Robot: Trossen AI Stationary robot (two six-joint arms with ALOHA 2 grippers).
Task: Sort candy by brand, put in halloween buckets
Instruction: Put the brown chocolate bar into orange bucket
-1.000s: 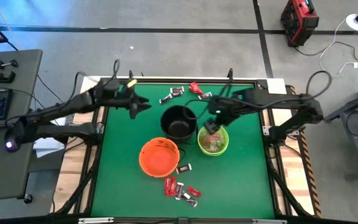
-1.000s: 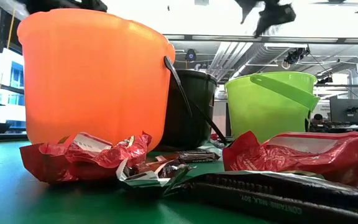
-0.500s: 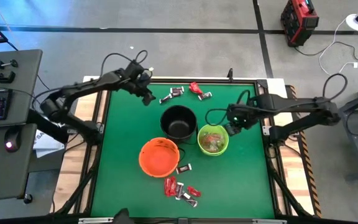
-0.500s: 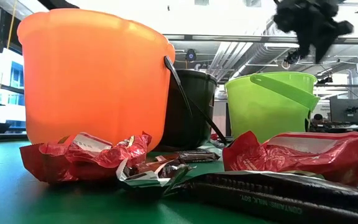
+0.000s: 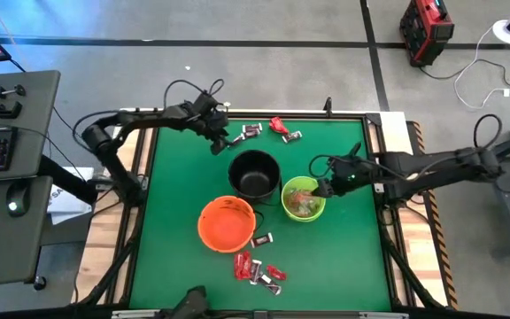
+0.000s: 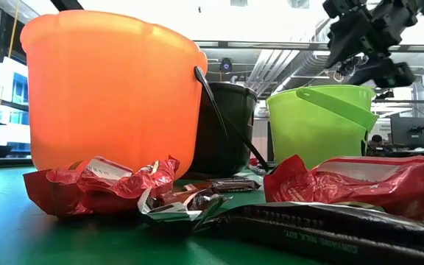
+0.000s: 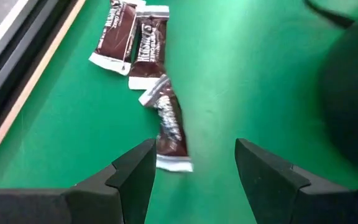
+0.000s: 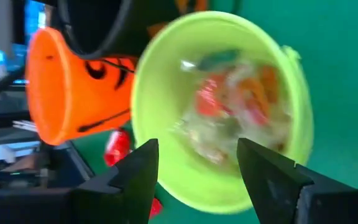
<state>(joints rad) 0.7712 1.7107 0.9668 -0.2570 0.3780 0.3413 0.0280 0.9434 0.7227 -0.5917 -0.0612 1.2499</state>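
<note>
From above, the green surface (image 5: pixel 175 204) carries three buckets in a cluster: the black bucket (image 5: pixel 254 173) at centre, the orange bucket (image 5: pixel 227 223) near and left of it, the lime green bucket (image 5: pixel 304 198) to its right with pale and reddish candy inside. The left tool (image 5: pixel 219 141) hovers at the far left by a few dark brown bars (image 5: pixel 246 134), its fingers spread and holding nothing. The right tool (image 5: pixel 322 188) sits at the green bucket's right rim, released and empty. Red wrappers (image 5: pixel 244 264) lie near the front edge.

At surface level, crumpled red wrappers (image 6: pixel 98 184) and a long dark bar (image 6: pixel 330 228) lie in front of the orange bucket (image 6: pixel 109 92).

The left wrist camera shows a dark brown bar (image 7: pixel 169 124) between its parted fingers (image 7: pixel 132 177).

The right wrist camera looks into the green bucket (image 8: pixel 160 106) at blurred sweets (image 8: pixel 235 106).
</note>
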